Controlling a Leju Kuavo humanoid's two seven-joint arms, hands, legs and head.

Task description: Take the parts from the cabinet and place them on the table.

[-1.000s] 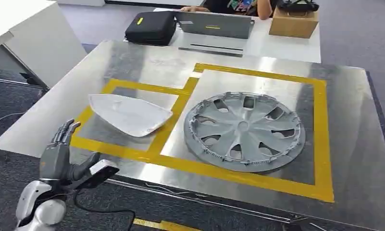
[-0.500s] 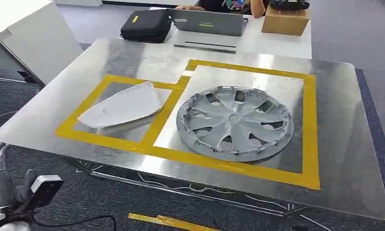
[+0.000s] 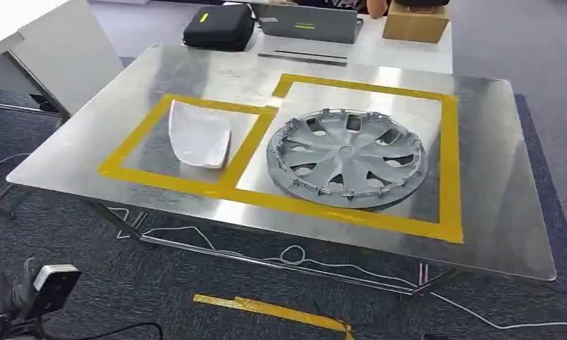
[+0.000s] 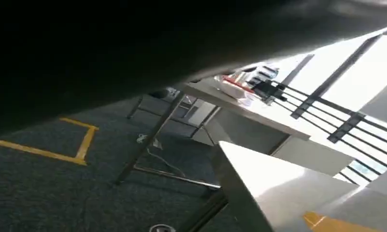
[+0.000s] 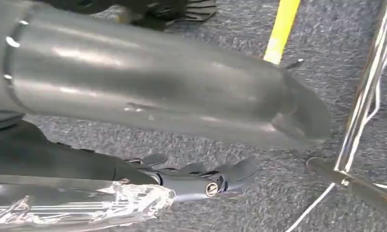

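Hubcap and white cover — on table.

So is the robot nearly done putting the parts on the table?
Looks close. The white cover and the hubcap each lie in a yellow-taped box on the metal table. The right hand hangs over the carpet holding nothing. Whether parts are left in the cabinet, I cannot tell.

Black case, laptop, cardboard box
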